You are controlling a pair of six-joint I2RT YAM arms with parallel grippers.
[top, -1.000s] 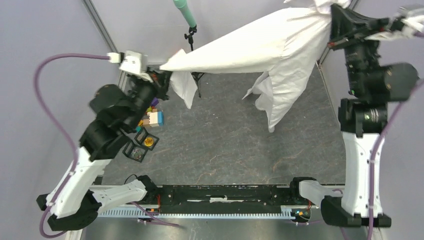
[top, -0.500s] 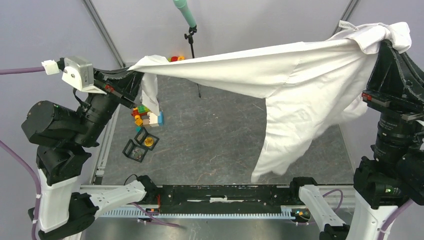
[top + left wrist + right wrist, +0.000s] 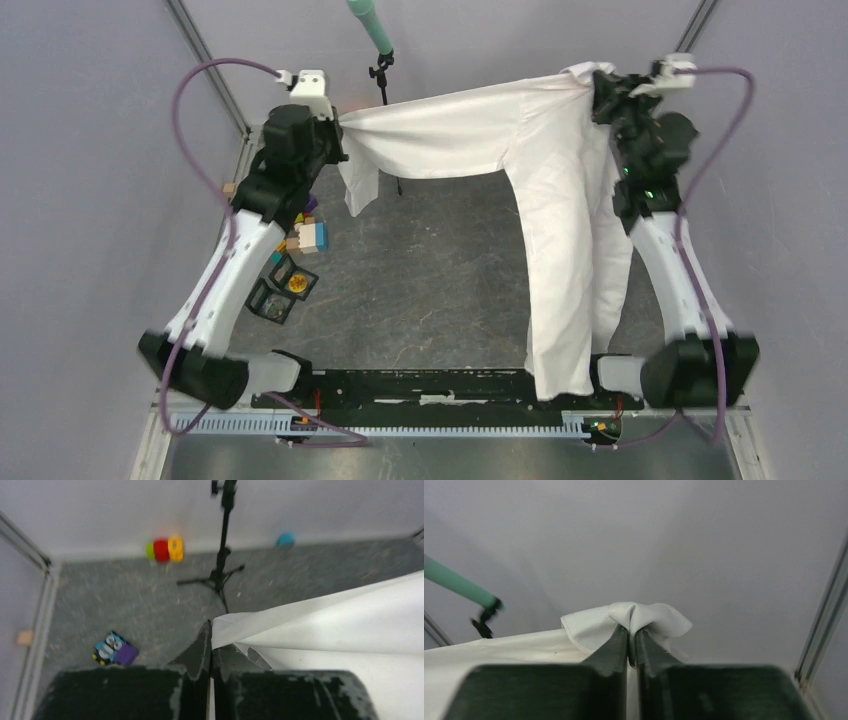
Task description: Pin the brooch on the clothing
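While gripped at both ends, hangs stretched left to right over the far half of the table [image 3: 430, 290]: white dress shirt [image 3: 470, 125], body drooping to the near edge beside the right arm. Both arms raised, reaching far. Left gripper [image 3: 210, 630] pinched on a fabric corner, right gripper [image 3: 631, 630] on bunched fabric. Brooch [image 3: 297, 284] down in a black box [image 3: 280, 268] by the left arm.

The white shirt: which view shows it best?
Top external: the shirt hangs stretched between the left gripper and the right gripper, its drape visible. Left wrist shows one pinched edge; right wrist, a bunched corner.
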